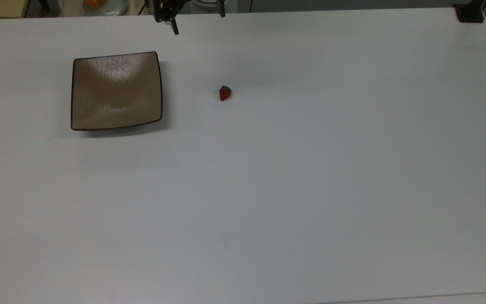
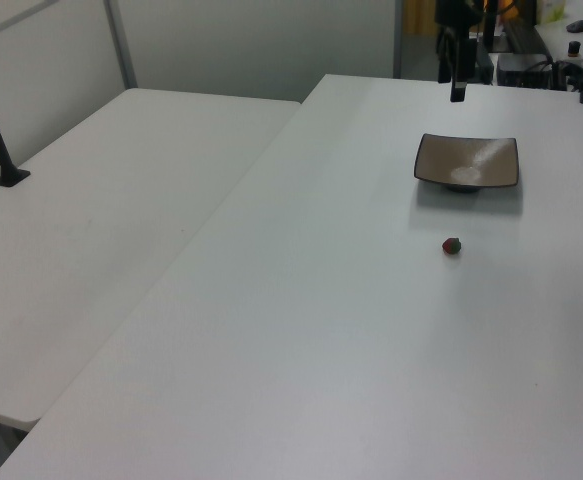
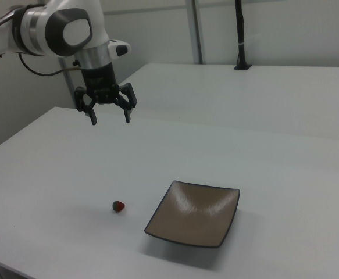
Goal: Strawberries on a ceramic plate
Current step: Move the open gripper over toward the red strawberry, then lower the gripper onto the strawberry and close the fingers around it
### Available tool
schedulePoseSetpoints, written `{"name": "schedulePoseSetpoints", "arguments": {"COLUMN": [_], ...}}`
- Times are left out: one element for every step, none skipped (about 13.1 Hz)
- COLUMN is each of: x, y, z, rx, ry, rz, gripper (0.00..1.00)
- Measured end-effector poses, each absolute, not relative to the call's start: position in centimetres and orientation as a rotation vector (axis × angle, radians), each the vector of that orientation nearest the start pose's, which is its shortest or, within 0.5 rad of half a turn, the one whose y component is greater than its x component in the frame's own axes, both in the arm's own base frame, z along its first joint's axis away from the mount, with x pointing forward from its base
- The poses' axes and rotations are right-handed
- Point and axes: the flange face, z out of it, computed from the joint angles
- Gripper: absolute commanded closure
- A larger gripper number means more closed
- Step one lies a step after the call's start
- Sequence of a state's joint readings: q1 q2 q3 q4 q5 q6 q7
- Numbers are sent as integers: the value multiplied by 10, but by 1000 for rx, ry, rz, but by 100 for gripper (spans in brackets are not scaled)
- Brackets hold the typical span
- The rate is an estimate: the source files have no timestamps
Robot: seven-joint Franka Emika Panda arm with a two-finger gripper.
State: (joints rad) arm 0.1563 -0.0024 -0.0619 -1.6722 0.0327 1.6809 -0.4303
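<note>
Hanging above the white table (image 3: 53,168), your gripper (image 3: 110,118) points straight down with its two black fingers (image 3: 92,119) spread wide apart and nothing between them. You can see it in the right view on the end of the white and grey arm (image 3: 59,26), high over the table and well apart from everything lying on it. In the top view the gripper (image 1: 196,23) sits at the table's far edge, one finger reaching down past that edge, the other just showing at the frame's top. In the left view the gripper (image 2: 458,70) shows as a dark shape at the far end of the table, beyond the plate. Now to your ceramic plate (image 1: 116,90), the landmark: it's square, glossy tan-brown with a thin dark rim, flat on the table and bare. The gripper hangs beyond the plate's far side, off toward the top view's right of it. Your strawberry (image 1: 225,93) lies on the table to the top view's right of the plate, clearly apart from it, red with its green cap turned away from the camera. In the right view the strawberry (image 3: 118,206) lies to the right view's left of the plate (image 3: 193,213), near its corner but not touching. In the left view the strawberry (image 2: 452,245) lies nearer the camera than the plate (image 2: 468,162). Beyond the table's far edge in the top view, a round pale green plate (image 1: 106,6) carries something orange.
</note>
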Motion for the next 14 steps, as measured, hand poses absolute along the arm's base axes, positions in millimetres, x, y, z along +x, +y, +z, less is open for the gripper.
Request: {"name": "schedulePoseSetpoints", "arguments": {"x": [559,560,560,560,560,559,559,559,558,557,556,554,551,549], "y": [57,57,57,57,57,57,57,57,57,57,57,59,61,62], "z": [586,584,584,584,583,580,577,571,566,559,554,543,533,524], "rx": [-3003,-3000,-2999,-2998,-2993,-2979,-2965,-2945,-2933,-2918,-2911,-2901,-2893,-2884], "ry": [-810,-822,-826,-831,-845,-892,-929,-976,-998,-1022,-1029,-1033,-1038,-1041], "rz": [-21,-17,-16,-15,-14,-3,10,43,66,101,122,157,190,219], "gripper": [0,0,0,0,0,0,0,0,0,0,0,0,0,0]}}
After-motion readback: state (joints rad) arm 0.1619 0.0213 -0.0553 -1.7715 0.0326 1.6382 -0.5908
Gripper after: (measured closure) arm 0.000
